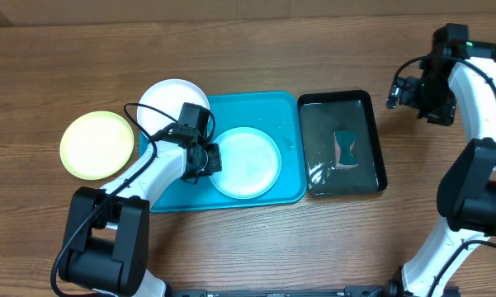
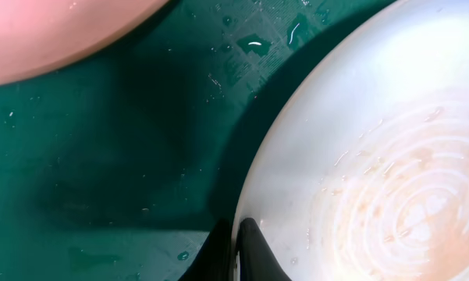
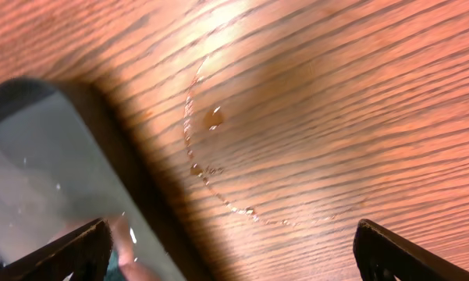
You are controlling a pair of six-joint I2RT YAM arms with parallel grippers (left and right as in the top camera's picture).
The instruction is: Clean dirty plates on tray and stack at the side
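Observation:
The light blue plate (image 1: 246, 162) lies in the teal tray (image 1: 272, 107). My left gripper (image 1: 208, 158) is shut on its left rim; the left wrist view shows the fingers (image 2: 236, 243) pinching the edge of the plate (image 2: 374, 156), which has faint orange smears, above the wet tray (image 2: 101, 156). The white plate (image 1: 172, 103) overlaps the tray's far left corner and shows in the left wrist view (image 2: 47, 31). The lime-green plate (image 1: 97, 145) lies on the table left of the tray. My right gripper (image 1: 402, 91) is open and empty (image 3: 230, 254) over bare table.
A glossy black tray (image 1: 378, 140) with water and a sponge (image 1: 345, 148) stands right of the teal tray; its corner shows in the right wrist view (image 3: 39, 156). A ring of water drops (image 3: 218, 179) marks the wooden table beside it.

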